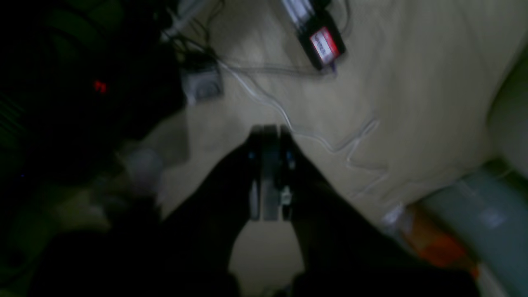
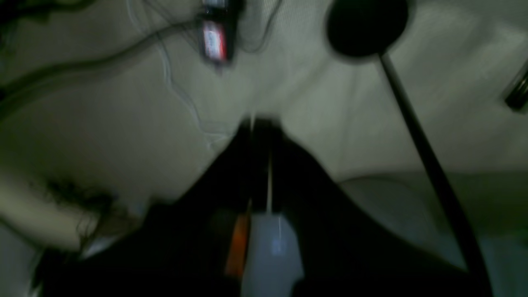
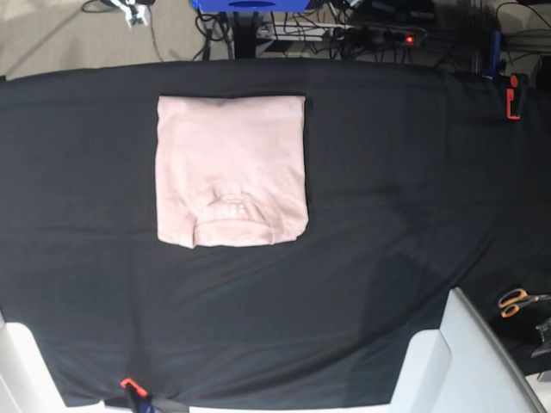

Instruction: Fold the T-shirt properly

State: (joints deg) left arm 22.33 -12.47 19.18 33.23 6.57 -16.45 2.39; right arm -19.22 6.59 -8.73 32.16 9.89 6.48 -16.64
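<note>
The pale pink T-shirt (image 3: 231,168) lies folded into a neat rectangle on the black cloth table cover (image 3: 387,215), left of the middle, with its collar toward the near edge. Neither gripper is near it, and neither shows in the base view. In the left wrist view my left gripper (image 1: 270,131) is shut with nothing between its fingers, and it hangs over the beige floor. My right gripper (image 2: 260,123) is likewise shut and empty in the blurred right wrist view, also above the floor.
Orange-handled scissors (image 3: 516,301) lie at the table's right edge and a red clamp (image 3: 514,95) grips the far right. A white arm link (image 3: 452,361) rises at the near right. Cables and a black device with a red-white label (image 1: 324,43) lie on the floor.
</note>
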